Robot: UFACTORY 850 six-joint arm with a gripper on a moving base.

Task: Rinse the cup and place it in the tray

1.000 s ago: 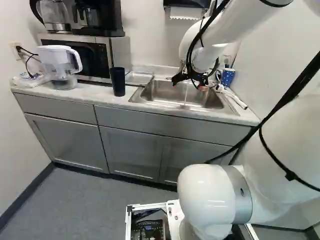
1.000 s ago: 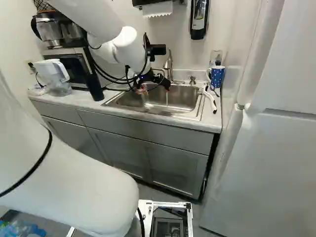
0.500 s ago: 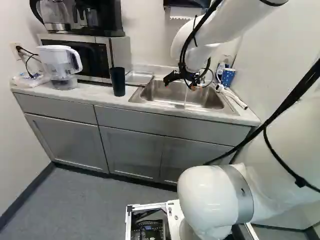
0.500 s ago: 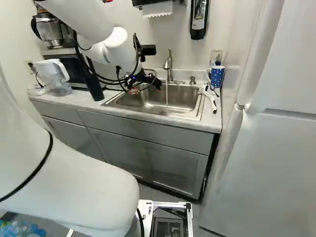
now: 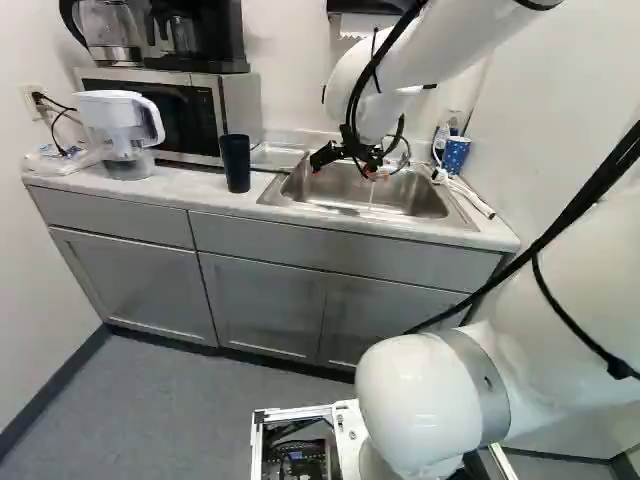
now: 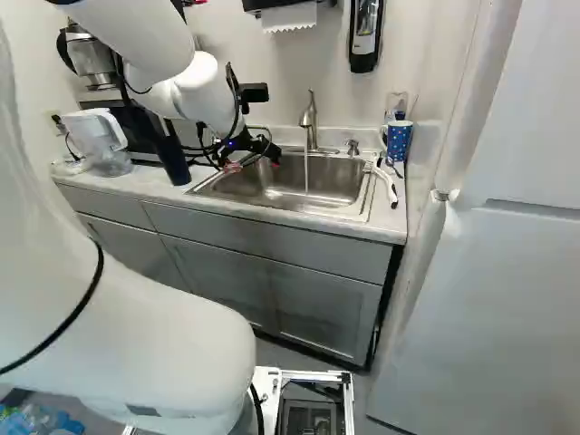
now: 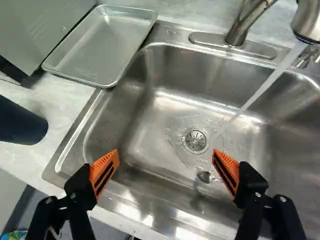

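Over the left part of the sink (image 5: 430, 205) my gripper (image 5: 345, 172) hangs in the left base view. The wrist view shows the gripper (image 7: 166, 170) open, its orange pads wide apart above the basin, nothing between them. A dark cup (image 5: 236, 165) stands upright on the counter left of the sink; part of this cup (image 7: 20, 122) shows beyond one finger in the wrist view. The shallow metal tray (image 7: 107, 45) lies on the counter between microwave and sink, bare inside. Water runs from the faucet (image 6: 309, 122) into the basin near the drain (image 7: 195, 140).
The microwave (image 5: 240, 110) stands behind the cup, with coffee makers on top. A water pitcher (image 5: 118, 125) is farther left. A blue dotted mug (image 6: 399, 140) and a white hose-like item (image 6: 385, 184) sit right of the sink. A soap dispenser (image 6: 365, 36) hangs on the wall.
The arm has swung left across the sink, towards the cup's side, with its fingers still apart. The base, the cup and the tray have stayed put.
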